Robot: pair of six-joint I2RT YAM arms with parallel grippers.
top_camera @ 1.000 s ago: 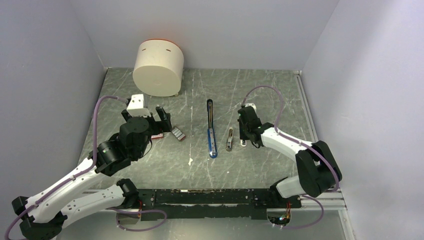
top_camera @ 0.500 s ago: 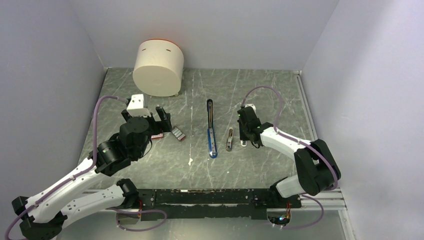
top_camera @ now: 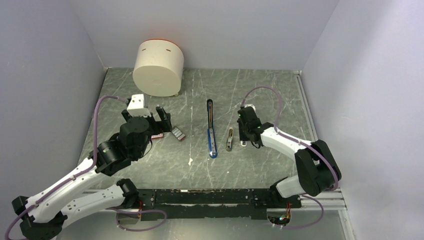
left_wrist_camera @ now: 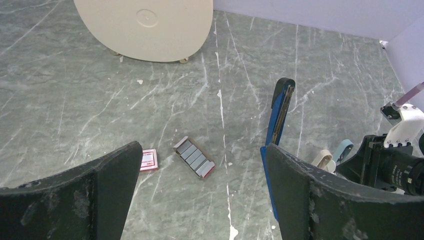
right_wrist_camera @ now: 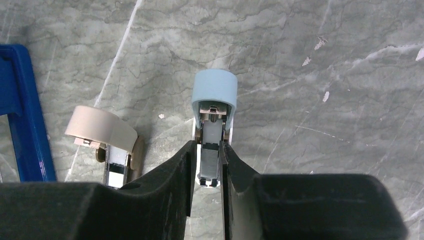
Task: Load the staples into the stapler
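Where the grey-green, white-veined table [top_camera: 260, 100] met pale lilac walls [top_camera: 225, 30], a cream cylinder [top_camera: 158, 67] sat at the back left. The surface was scratched and flecked with white chips. The stapler [top_camera: 211, 131] lay swung open flat mid-table, blue body nearer, black arm farther. The staples [left_wrist_camera: 195, 159] sat in a small tray left of it, the red box [left_wrist_camera: 149, 160] just beside, both apart from the stapler. The left gripper [top_camera: 161, 120] hung near them, fingers spread wide, holding nothing. The right gripper [right_wrist_camera: 209, 150] was part open just over a pale-blue piece [right_wrist_camera: 215, 92] right of the stapler; a tan piece [right_wrist_camera: 100, 131] lay just beside.
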